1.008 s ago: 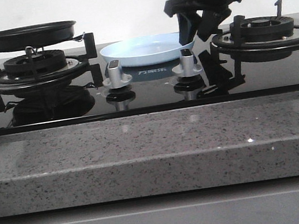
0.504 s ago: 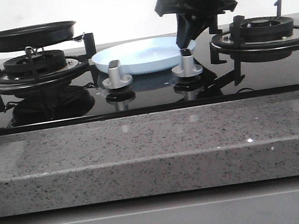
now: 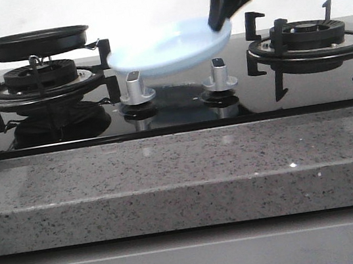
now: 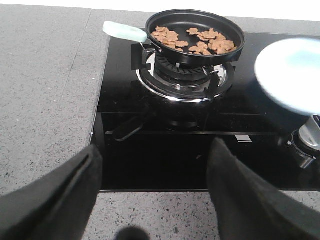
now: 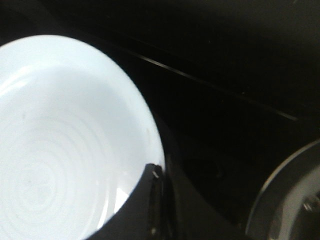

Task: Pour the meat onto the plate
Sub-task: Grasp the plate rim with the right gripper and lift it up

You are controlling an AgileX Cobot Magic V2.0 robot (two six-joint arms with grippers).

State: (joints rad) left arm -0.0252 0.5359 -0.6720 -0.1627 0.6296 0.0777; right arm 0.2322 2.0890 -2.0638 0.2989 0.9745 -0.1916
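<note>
The pale-blue plate point(image 3: 167, 47) hangs tilted above the hob's middle, held by its right rim. My right gripper point(image 3: 221, 20) is shut on that rim; the right wrist view shows the plate point(image 5: 60, 140) with a finger point(image 5: 145, 205) over its edge. The plate also shows blurred in the left wrist view point(image 4: 292, 75). The meat point(image 4: 195, 40) lies as reddish-brown slices in the black frying pan point(image 4: 200, 50) on the left burner; in the front view only the pan point(image 3: 33, 42) shows. My left gripper point(image 4: 152, 165) is open and empty, over the counter's front edge, short of the pan.
Two silver knobs point(image 3: 137, 88) point(image 3: 219, 74) stand below the plate. The right burner grate point(image 3: 309, 42) is bare. The pan's pale handle point(image 4: 125, 32) points away to the left. A grey speckled counter point(image 3: 183, 177) fronts the glass hob.
My right gripper has closed on the plate's right rim and lifted it off the hob; the plate rose and tilted. The pan has not moved.
</note>
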